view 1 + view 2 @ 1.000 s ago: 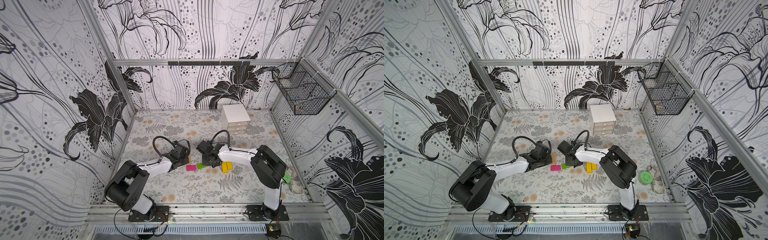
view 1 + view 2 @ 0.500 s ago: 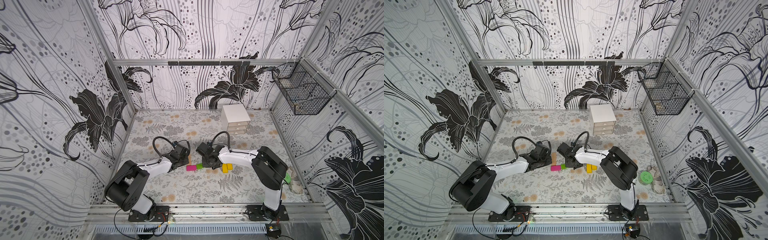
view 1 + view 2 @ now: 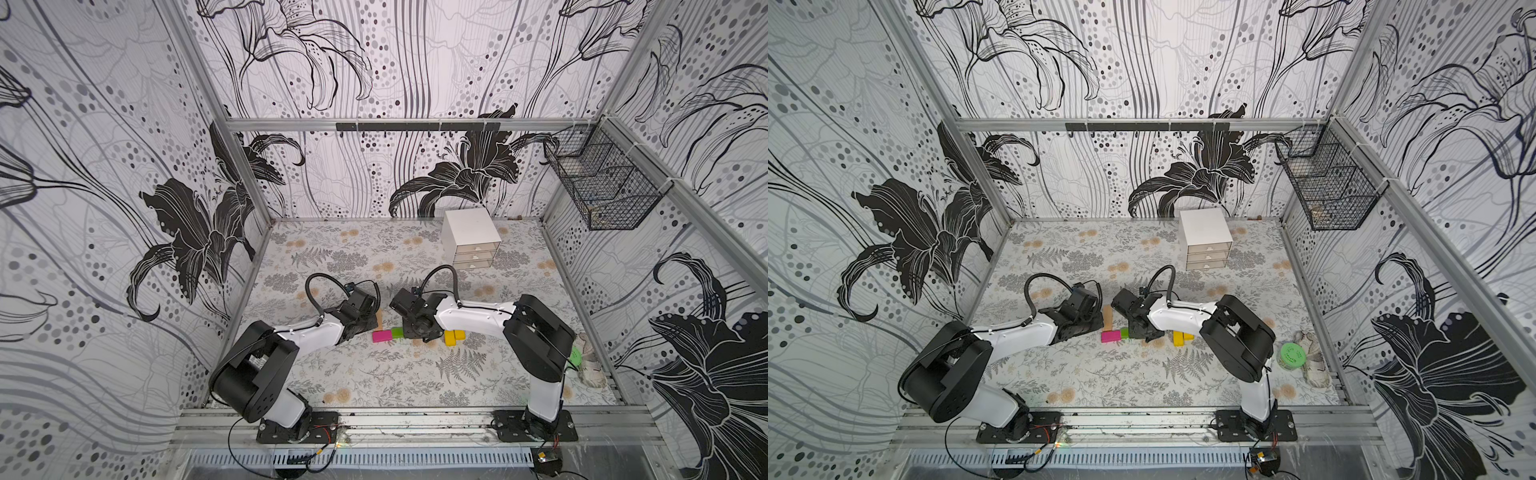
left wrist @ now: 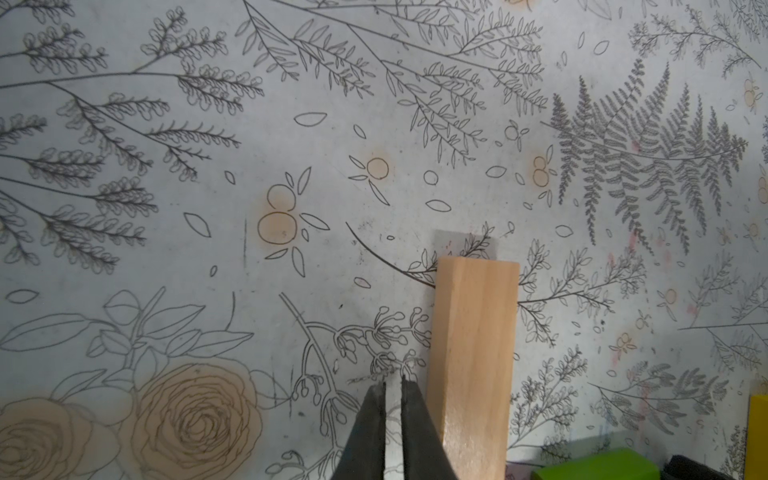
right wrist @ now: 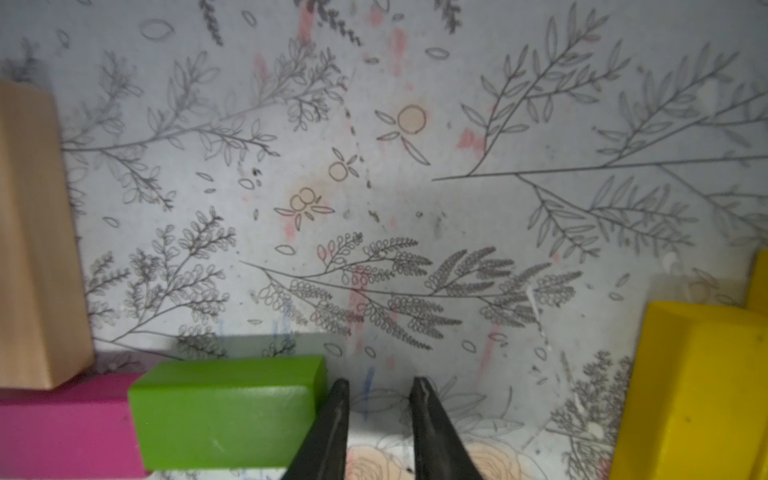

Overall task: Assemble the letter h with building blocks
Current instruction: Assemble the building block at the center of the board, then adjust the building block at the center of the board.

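Risk: right fingers (image 5: pixel 338 401), partly open and empty just beside green block (image 5: pixel 224 411), may shove it and pink block (image 5: pixel 62 428) crooked; left fingers (image 4: pixel 411 405), nearly closed and empty, may skew wood block (image 4: pixel 473 353).

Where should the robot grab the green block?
Probably from above, pinching its two long sides near the middle. The green block lies flat, with the pink block against one end and the right gripper beside the other, so only those sides look free.
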{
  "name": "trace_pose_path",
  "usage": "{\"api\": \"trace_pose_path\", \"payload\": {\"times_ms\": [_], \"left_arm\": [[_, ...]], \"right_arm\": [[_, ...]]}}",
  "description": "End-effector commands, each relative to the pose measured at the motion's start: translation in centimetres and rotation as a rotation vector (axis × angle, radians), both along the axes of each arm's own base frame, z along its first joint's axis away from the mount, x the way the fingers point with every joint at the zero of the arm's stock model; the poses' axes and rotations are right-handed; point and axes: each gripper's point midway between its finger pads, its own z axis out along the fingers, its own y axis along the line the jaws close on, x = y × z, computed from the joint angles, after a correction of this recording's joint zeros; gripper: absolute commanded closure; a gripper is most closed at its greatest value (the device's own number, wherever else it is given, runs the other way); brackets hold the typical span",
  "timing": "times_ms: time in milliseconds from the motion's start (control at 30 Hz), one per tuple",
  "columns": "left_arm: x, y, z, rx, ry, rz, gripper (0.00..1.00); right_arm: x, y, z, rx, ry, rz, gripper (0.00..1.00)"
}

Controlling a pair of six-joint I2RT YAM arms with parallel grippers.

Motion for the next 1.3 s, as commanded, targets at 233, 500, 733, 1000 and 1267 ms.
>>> {"api": "trace_pose_path", "payload": {"times_ms": [233,500,733,1000,1267], "left_arm": [[0.6,-0.3,0.1,-0.007,-0.01,-0.014,0.87],[-1.6,2.0,-0.4,0.038,0.012,0.049,0.87],[-3.1,1.7,-0.8,-0.025,0.043,0.052,0.95],[-3.3,-1.2,-1.0,-0.114,0.058,-0.019,0.98],[-4.2,-0.4,-1.2,-0.081,0.07,0.004,0.98]], "right_arm": [[-0.6,-2.2,2.1,-0.051,-0.026,-0.04,0.58],[-0.5,-2.5,4.8,-0.01,-0.075,-0.038,0.52],[-0.9,-2.3,5.7,0.046,-0.086,-0.042,0.52],[-1.2,-2.8,6.6,0.057,-0.101,-0.048,0.52],[-1.2,-3.4,6.9,0.048,-0.112,-0.059,0.52]]}}
